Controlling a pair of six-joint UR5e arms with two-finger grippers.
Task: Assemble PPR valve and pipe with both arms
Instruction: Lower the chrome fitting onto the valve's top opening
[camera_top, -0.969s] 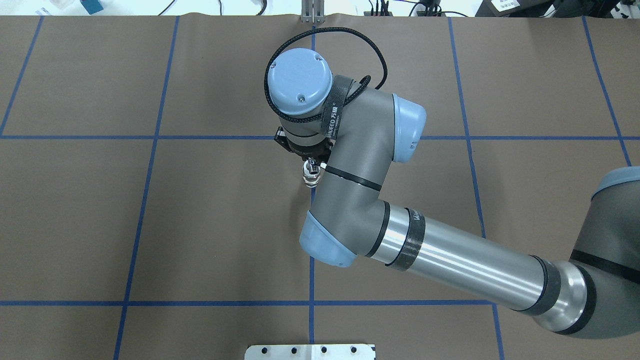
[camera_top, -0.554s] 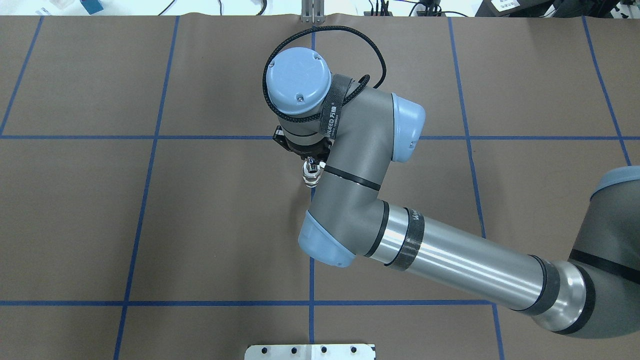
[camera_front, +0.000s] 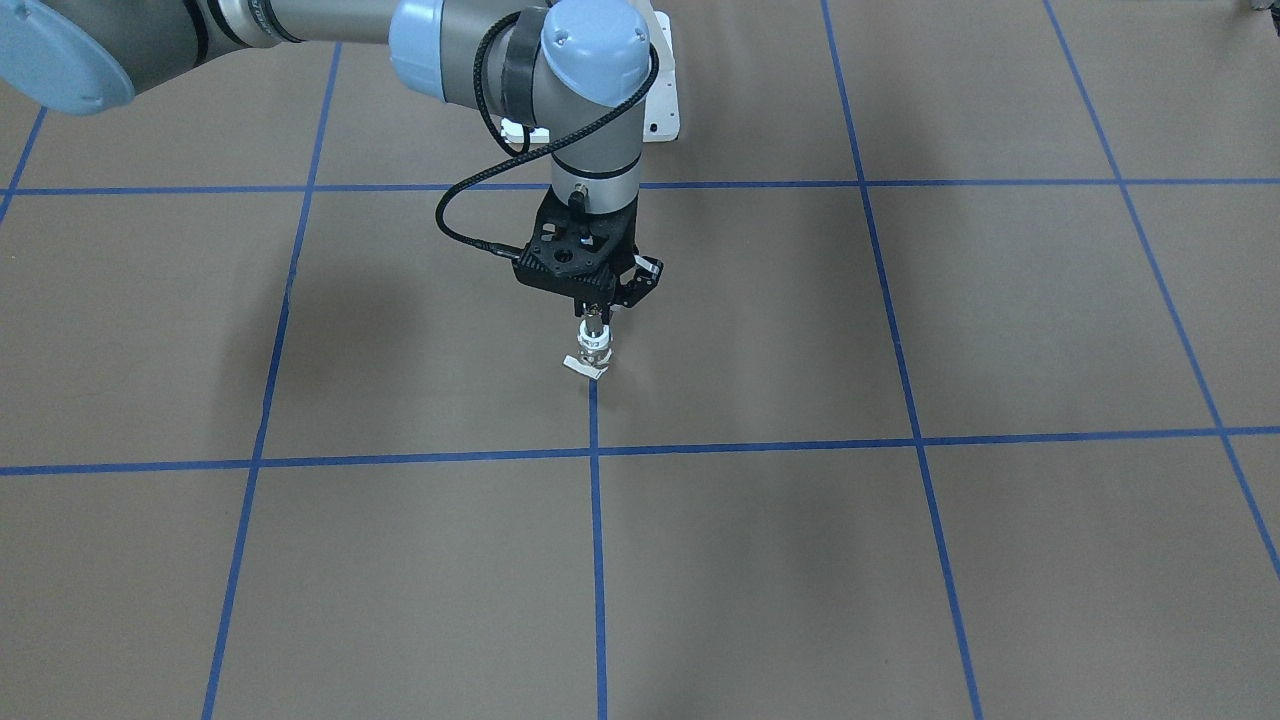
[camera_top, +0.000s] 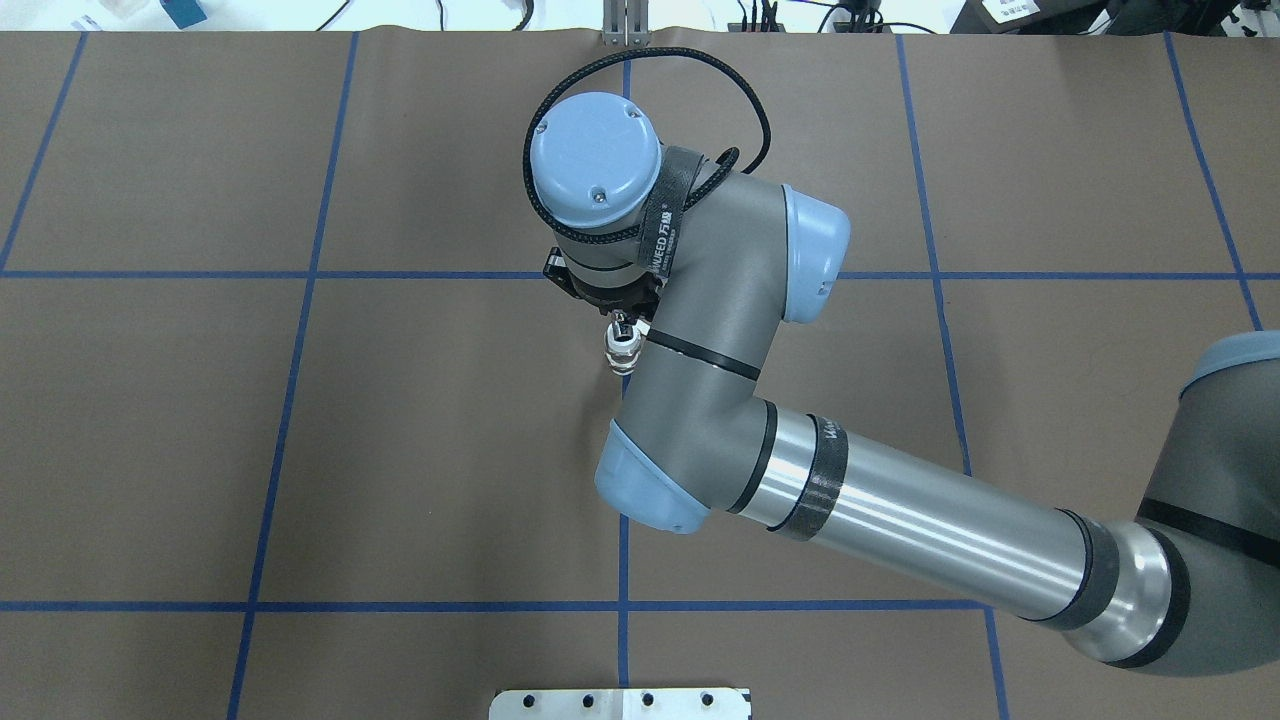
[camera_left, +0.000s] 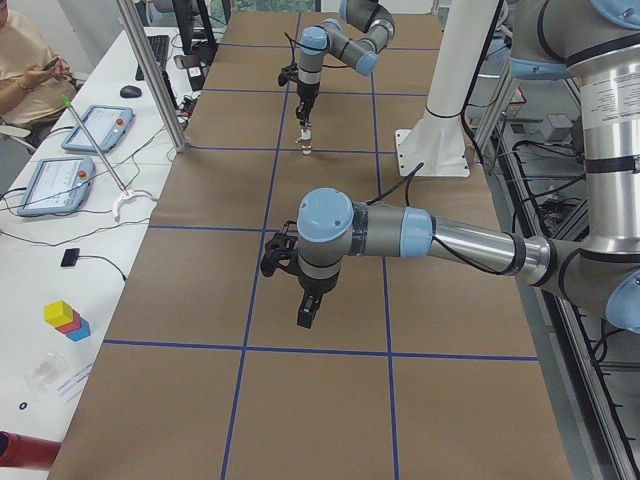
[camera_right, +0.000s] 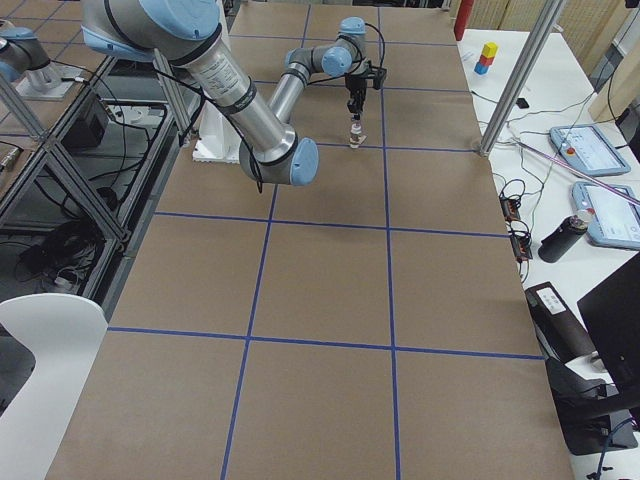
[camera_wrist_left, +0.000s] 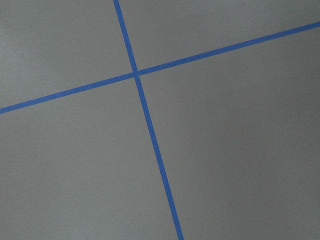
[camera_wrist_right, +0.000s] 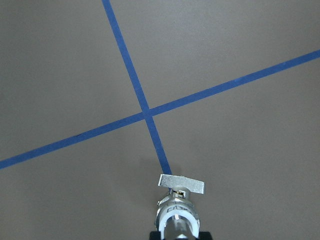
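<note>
My right gripper (camera_front: 594, 325) points straight down over the middle of the brown table (camera_front: 900, 560) and is shut on a small white valve (camera_front: 596, 350) with a flat metal handle at its lower end. The valve hangs close over a blue tape line; whether it touches the table I cannot tell. It also shows in the overhead view (camera_top: 621, 352) and the right wrist view (camera_wrist_right: 178, 212). No separate pipe shows. My left gripper (camera_left: 307, 312) shows only in the exterior left view, pointing down over the table with nothing visible in it; I cannot tell whether it is open or shut.
Blue tape lines (camera_top: 300, 400) divide the table into squares. The white bolted pedestal (camera_left: 450, 100) stands at the robot's side of the table. Beyond the far edge lie tablets (camera_left: 55, 180), coloured blocks (camera_left: 65, 318) and cables. A seated operator (camera_left: 25, 60) shows.
The right wrist has crept very slightly toward the far left with the valve still held. Nothing else has moved.
</note>
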